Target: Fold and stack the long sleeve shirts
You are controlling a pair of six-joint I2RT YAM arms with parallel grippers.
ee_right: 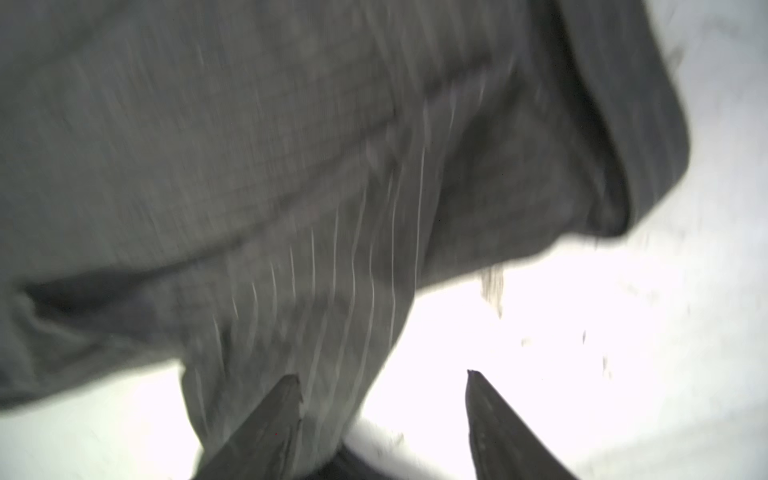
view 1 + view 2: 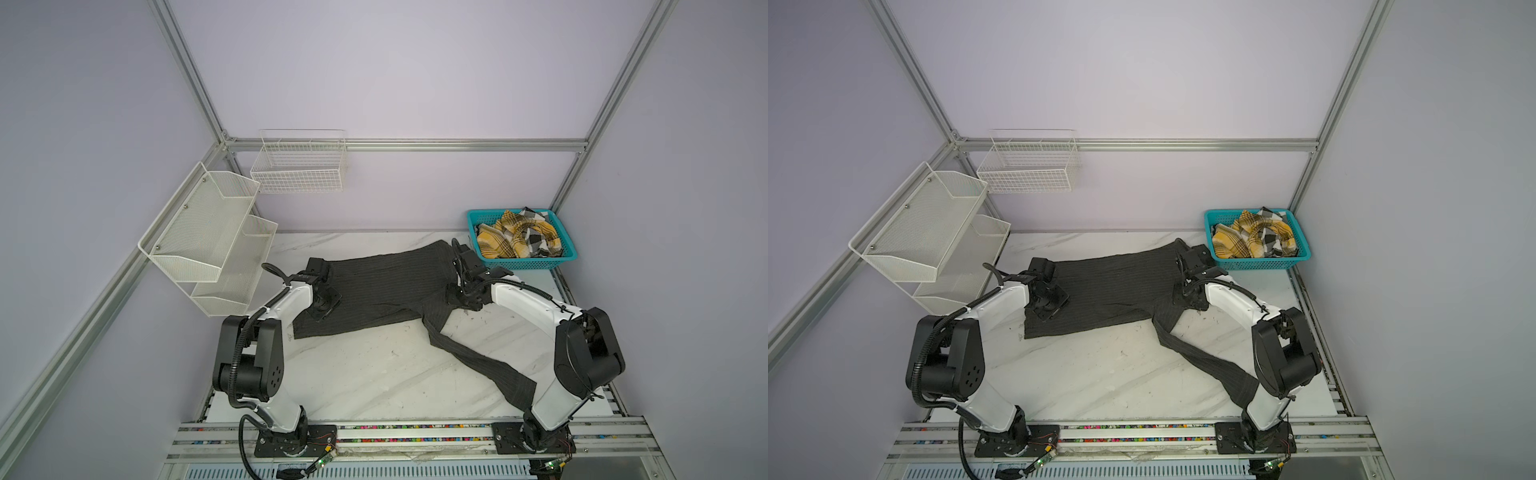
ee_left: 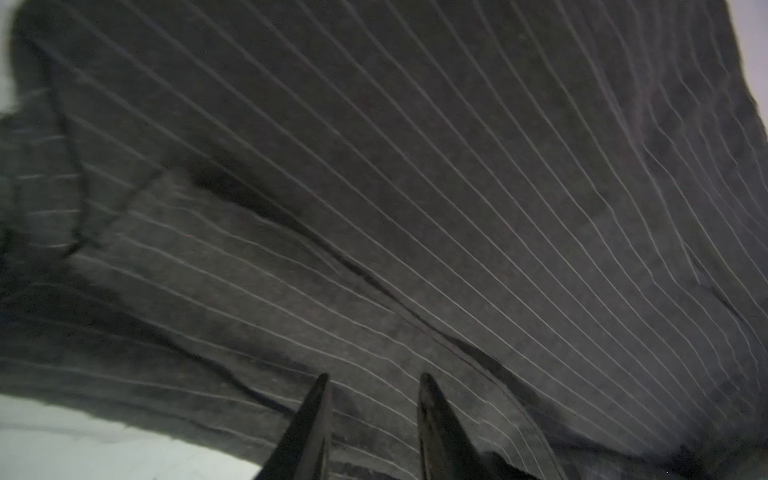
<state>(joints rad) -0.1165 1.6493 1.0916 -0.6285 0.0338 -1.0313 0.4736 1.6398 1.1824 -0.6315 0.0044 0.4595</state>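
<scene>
Dark shirt (image 2: 386,282) lengthwise left-right near table's (image 2: 374,374) far edge, loose sleeve (image 2: 478,357) trailing to near right corner. Right gripper (image 1: 383,374) nearest, jaws wide apart above sleeve's root; left gripper (image 3: 372,376) narrowly apart over other end.

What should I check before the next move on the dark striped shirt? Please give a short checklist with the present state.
1. Left gripper empty: jaws apart above the charcoal shirt: ok.
2. Right gripper open: ok.
3. Shirt body spread on the table: ok.
4. Long sleeve folded in: not ok, it lies stretched out toward the near edge.
5. Plaid shirt folded: not ok, crumpled in the teal basket.
</scene>
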